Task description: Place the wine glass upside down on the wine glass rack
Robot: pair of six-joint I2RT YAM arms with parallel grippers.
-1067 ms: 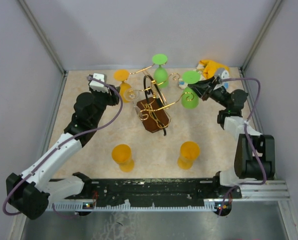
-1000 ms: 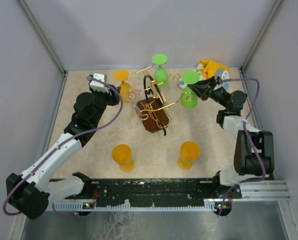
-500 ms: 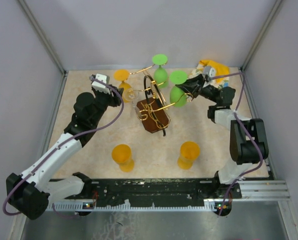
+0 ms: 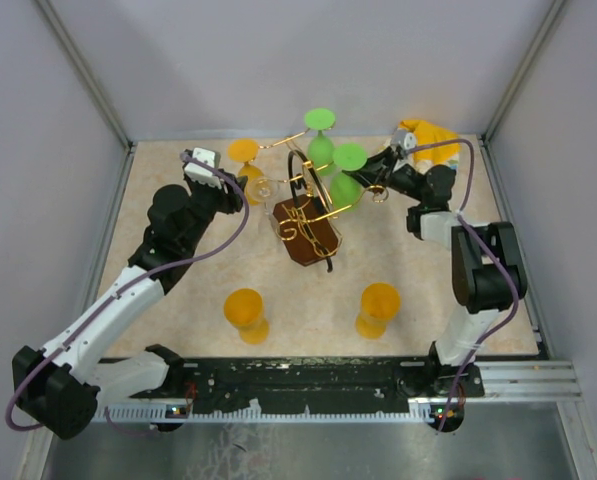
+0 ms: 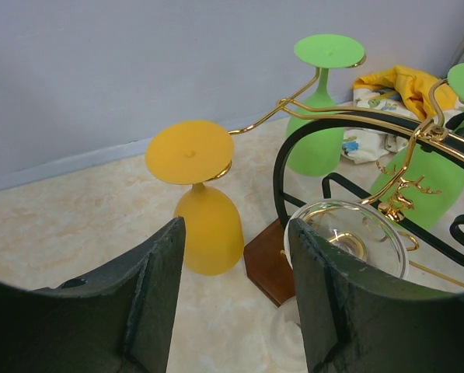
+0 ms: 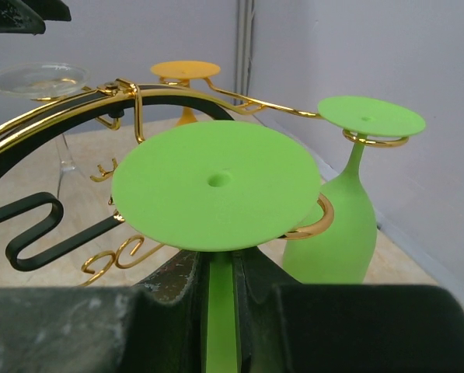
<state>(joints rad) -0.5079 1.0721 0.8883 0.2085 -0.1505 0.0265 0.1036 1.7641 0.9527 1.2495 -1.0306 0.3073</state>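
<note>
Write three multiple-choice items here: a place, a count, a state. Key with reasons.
1. The two orange glasses off the rack stand:
A) on the table, in front of the rack
B) behind the rack
C) on its base

2. Green glasses in view:
A) one
B) two
C) four

3. The right end effector is:
A) open, empty
B) shut on a green glass's stem
C) shut on the rack's wire

Key: 1 A, both stand on the rack's near side; 2 B, one hangs at the back, one is held; 3 B, the wrist view shows the stem clamped.
</note>
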